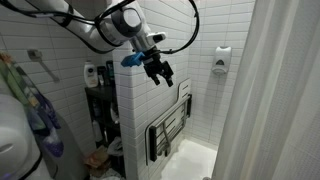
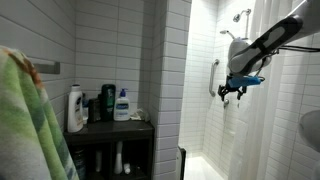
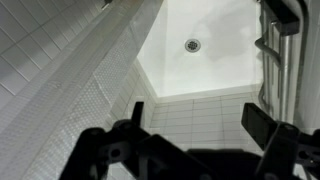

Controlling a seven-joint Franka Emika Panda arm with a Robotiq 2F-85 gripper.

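My gripper hangs open in mid-air inside a white-tiled shower stall, with nothing between its fingers. In an exterior view the gripper points down, clear of the walls. The wrist view looks down past the gripper onto the white shower floor and its round drain, far below. One dark finger shows at the right and the opposite one at the left. A folded shower seat hangs on the wall below the gripper and shows at the seat's edge in the wrist view.
A dark shelf outside the stall carries a white bottle and a lotion bottle. A soap dispenser and a grab bar sit on the stall walls. A white curtain hangs nearby. A towel hangs close to the camera.
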